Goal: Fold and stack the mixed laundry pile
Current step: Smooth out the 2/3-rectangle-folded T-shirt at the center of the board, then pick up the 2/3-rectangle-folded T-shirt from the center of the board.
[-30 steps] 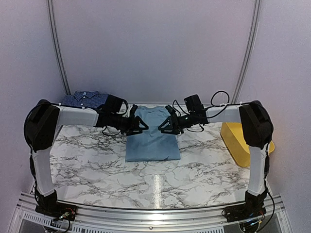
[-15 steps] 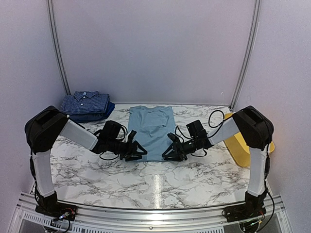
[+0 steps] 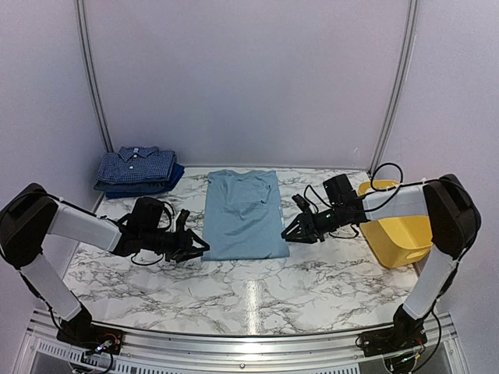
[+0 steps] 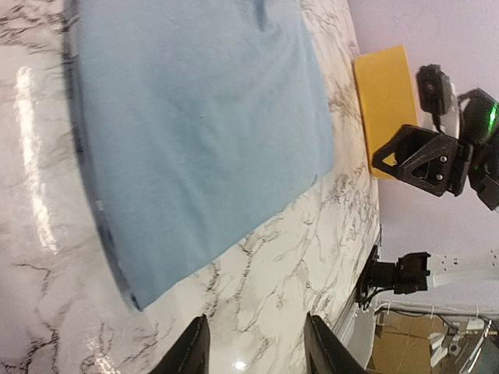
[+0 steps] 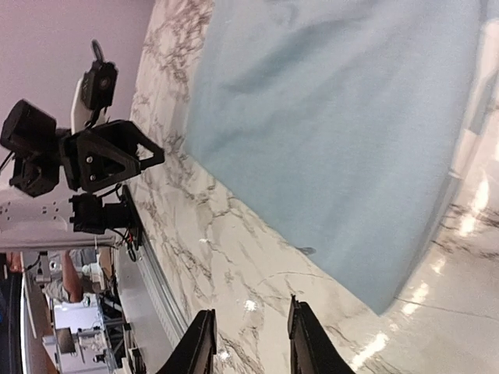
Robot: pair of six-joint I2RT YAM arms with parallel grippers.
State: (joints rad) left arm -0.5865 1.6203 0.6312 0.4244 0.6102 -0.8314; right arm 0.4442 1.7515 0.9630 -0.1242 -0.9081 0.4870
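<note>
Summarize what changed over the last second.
The left gripper and right gripper came from mid-shirt to the near edge of the light-blue T-shirt, then moved outward off its sides. Both are open and empty. The T-shirt, folded stack and yellow tub are unmoved.

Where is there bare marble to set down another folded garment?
Widest: the near marble strip in front of the light-blue T-shirt. Smaller: the back right, between T-shirt and yellow tub. Crowded: both sides of the T-shirt, where the left end effector and right end effector hover open, and the back-left corner with the folded stack.
</note>
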